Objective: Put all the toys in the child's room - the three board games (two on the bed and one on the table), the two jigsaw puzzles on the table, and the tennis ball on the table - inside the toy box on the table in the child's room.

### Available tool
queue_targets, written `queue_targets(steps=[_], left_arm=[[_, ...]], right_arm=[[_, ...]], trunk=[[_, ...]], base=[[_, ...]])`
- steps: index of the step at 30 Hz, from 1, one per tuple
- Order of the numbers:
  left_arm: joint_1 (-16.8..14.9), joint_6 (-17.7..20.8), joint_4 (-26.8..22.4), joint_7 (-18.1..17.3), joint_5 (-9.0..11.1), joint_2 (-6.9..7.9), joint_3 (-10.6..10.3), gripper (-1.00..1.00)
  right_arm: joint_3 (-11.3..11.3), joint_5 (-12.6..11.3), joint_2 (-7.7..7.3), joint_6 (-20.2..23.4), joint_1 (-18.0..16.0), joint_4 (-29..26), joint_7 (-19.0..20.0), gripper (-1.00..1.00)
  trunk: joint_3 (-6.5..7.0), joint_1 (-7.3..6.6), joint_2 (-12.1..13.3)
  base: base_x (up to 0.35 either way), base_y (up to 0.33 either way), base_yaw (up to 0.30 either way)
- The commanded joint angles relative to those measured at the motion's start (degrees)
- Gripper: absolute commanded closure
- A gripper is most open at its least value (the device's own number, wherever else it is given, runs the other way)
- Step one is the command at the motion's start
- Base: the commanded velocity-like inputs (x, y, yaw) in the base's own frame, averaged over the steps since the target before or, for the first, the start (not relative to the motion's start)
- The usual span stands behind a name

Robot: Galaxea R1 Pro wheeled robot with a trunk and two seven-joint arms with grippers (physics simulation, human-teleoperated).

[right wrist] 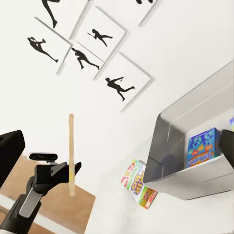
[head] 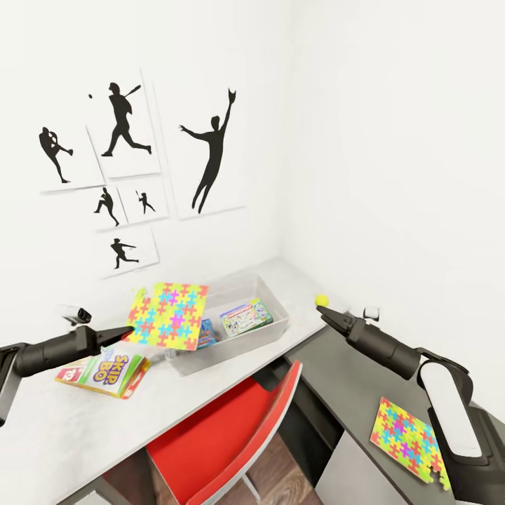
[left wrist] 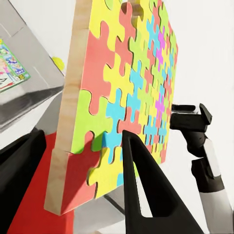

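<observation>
— Fingers first: what is the left gripper (head: 125,332) doing?
— It is clamped on the lower edge of a jigsaw puzzle (head: 168,314), holding it tilted up above the near-left rim of the toy box (head: 280,308). The left wrist view shows one dark finger (left wrist: 146,190) across the puzzle's coloured face and its pale wooden edge beside it.
— What lies around it?
— Just beneath the left arm, the green-yellow SKIP BO box (head: 105,373) lies flat on the white table (head: 42,428). Inside the toy box are a small blue board game (head: 205,334), partly hidden behind the held puzzle, and a green-bordered game box (head: 246,317) leaning against the far side.
— And the right gripper (head: 327,313)?
— It hovers over the table's right part with nothing between its fingers, which are spread wide open at the tips. The tennis ball (head: 322,300) sits on the table just beyond those tips, near the wall.
— The second puzzle?
— It (head: 410,438) lies flat on the grey surface at the right, below the right forearm. A red chair (head: 231,435) stands tucked at the table's front, and black athlete silhouettes (head: 210,151) hang on the wall.
</observation>
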Motion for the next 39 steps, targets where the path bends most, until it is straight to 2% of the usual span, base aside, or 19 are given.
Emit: queue_targets(steps=[1,5,8,19,22,24,26,30,39], left_arm=[[-0.1,0.6,0.1,1.9,0.1,-0.83,0.0,1.00],[-0.2,0.6,0.1,7.7,0.4,-2.74,0.0,1.00],[-0.2,0.5,0.4,10.2,0.5,-3.53,0.1,1.00],[-1.2,0.5,0.8,11.1,0.4,-3.73,0.1,1.00],[-3.0,0.5,2.1,13.7,0.4,-3.96,0.1,1.00],[-5.3,0.5,5.0,16.7,0.5,-4.47,0.2,1.00],[-7.1,0.5,7.6,18.2,0.5,-4.87,0.2,1.00],[-8.7,0.4,10.1,19.4,0.6,-5.40,0.3,1.00],[-9.4,0.3,10.9,19.9,0.5,-6.03,0.2,1.00]], right_arm=[[-0.1,0.0,0.01,0.3,-0.1,0.0,0.2,-1.00],[0.0,0.0,0.01,0.3,-0.1,0.0,0.1,-1.00],[0.0,0.0,0.01,0.2,-0.1,0.0,0.1,-1.00],[0.0,0.0,0.03,0.2,-0.1,0.0,0.1,-1.00],[0.1,0.0,0.07,0.2,-0.1,0.0,0.1,-1.00],[0.1,0.0,0.09,0.2,-0.1,0.0,0.1,-1.00],[0.1,0.0,0.09,0.2,-0.1,0.0,0.1,-1.00],[0.0,0.0,0.07,0.2,-0.1,0.0,0.1,-1.00],[0.0,0.1,0.04,0.2,-0.1,0.0,0.1,-1.00]], trunk=[[-0.13,0.05,-0.1],[-0.15,0.05,-0.1],[-0.15,0.05,-0.1],[-0.15,0.05,-0.1],[-0.15,0.05,-0.1],[-0.15,0.05,-0.1],[-0.15,0.05,-0.1],[-0.15,0.05,-0.1],[-0.15,0.05,-0.1]], base=[[0.205,0.000,0.000],[0.139,0.000,0.000],[0.034,0.000,0.000],[0.003,0.000,0.000],[0.000,0.000,0.000],[0.000,0.000,0.000],[0.000,0.000,0.000],[0.000,0.000,0.000],[0.115,0.000,0.000]])
